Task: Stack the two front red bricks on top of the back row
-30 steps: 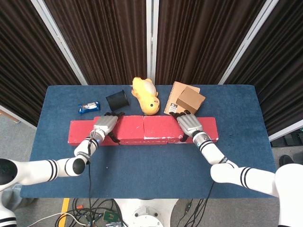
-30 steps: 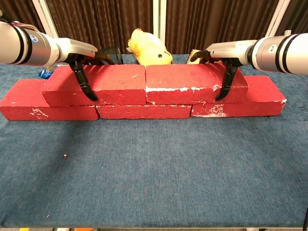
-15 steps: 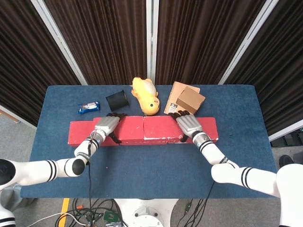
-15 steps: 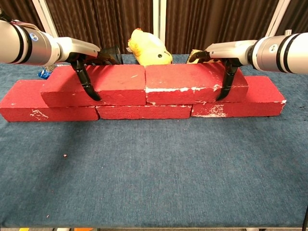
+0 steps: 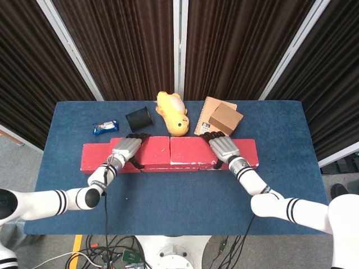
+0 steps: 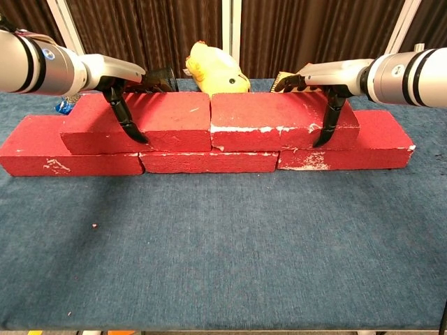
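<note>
Bricks: two red bricks, the left brick [image 6: 136, 122] and the right brick [image 6: 279, 121], sit end to end on top of the back row [image 6: 209, 162] of three red bricks, on the blue bench [image 6: 223, 244].
Progress: judging by how they lie, the stacking looks done; what seems left is letting go and pulling the arms back.
Left hand [image 6: 115, 73]: lies over the top of the left brick, dark thumb [image 6: 127, 122] down its front face, other fingers reaching over the back; it grips the brick.
Right hand [image 6: 323, 72]: same pose on the right brick, thumb [image 6: 327, 122] down the front face, clasping it.
Behind the row: a yellow toy [image 5: 173, 114], a black cup [image 5: 139, 118], a cardboard box [image 5: 226, 118].
</note>
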